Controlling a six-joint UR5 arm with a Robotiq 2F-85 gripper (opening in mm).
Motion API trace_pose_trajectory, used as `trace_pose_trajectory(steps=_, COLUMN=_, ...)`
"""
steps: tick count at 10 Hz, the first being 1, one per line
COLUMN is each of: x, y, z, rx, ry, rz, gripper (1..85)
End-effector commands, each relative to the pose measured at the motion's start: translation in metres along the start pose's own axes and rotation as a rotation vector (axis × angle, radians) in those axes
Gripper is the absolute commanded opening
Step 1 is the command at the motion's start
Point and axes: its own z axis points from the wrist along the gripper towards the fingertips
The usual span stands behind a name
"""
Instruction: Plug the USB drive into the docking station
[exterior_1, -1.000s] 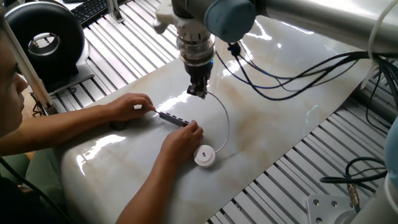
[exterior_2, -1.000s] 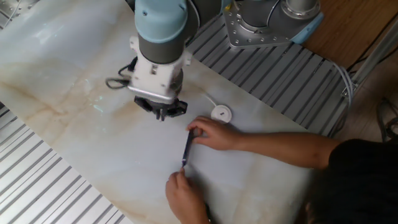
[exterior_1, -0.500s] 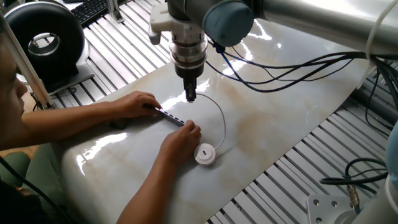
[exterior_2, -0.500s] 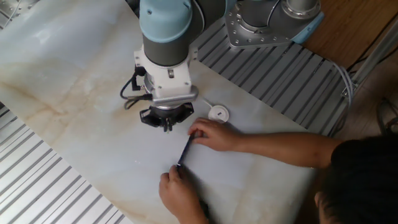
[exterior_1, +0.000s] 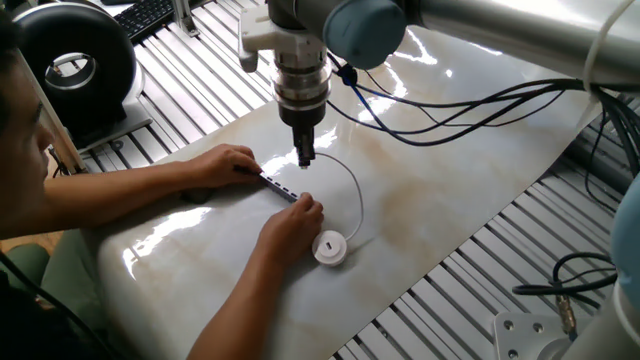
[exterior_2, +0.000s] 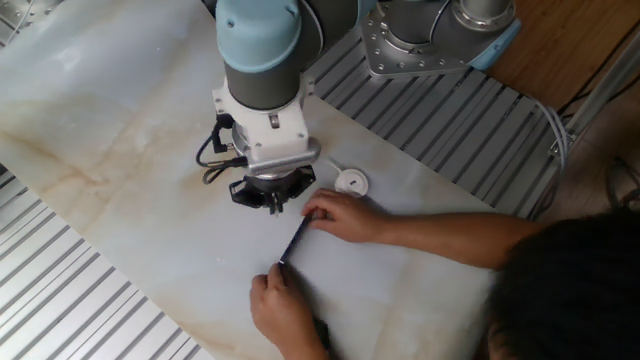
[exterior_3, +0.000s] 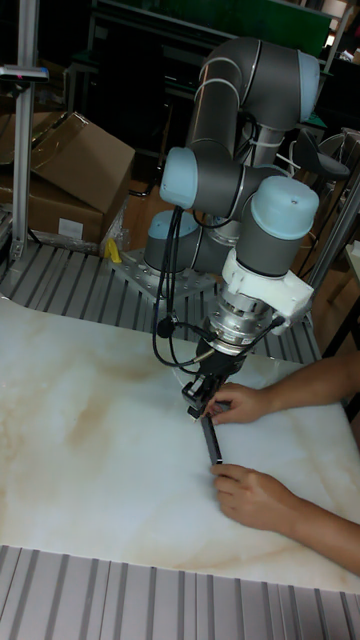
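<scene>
The docking station (exterior_1: 275, 186) is a slim grey bar lying on the marble table, held at both ends by a person's hands (exterior_1: 222, 165). My gripper (exterior_1: 304, 157) hangs beside it, off to its right, shut on the small plug of the thin white cable. That cable arcs right and down to the USB drive (exterior_1: 329, 249), a white round puck beside the person's nearer hand. In the other fixed view the gripper (exterior_2: 274, 206) sits next to the bar (exterior_2: 294, 239), with the puck (exterior_2: 350, 182) behind the hand. The tall fixed view shows the gripper (exterior_3: 199, 402) at the bar's (exterior_3: 210, 440) top end.
The person's forearms (exterior_2: 450, 240) cross the near side of the marble table (exterior_1: 450, 210). Black robot cables (exterior_1: 480, 110) hang over the table's right part. A black round device (exterior_1: 70, 65) stands at the back left. Slatted aluminium rails (exterior_1: 470, 290) border the table.
My gripper has moved left, toward the far end of the bar, pulling the white cable with it. The person's hands shifted slightly but keep holding the bar.
</scene>
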Motion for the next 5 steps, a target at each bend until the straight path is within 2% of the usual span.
trace_pose_trajectory(steps=1, x=-0.0046, y=0.0106, z=-0.0059, rx=-0.024, ry=0.032, rz=0.158, gripper=1.3)
trace_pose_trajectory(steps=3, x=-0.0088, y=0.0145, z=-0.0062, rx=-0.038, ry=0.024, rz=0.253, gripper=1.3)
trace_pose_trajectory(steps=4, x=-0.0073, y=0.0106, z=-0.0054, rx=-0.023, ry=0.029, rz=0.275, gripper=1.3)
trace_pose_trajectory(steps=5, x=-0.0107, y=0.0098, z=-0.0054, rx=-0.023, ry=0.017, rz=0.354, gripper=1.3)
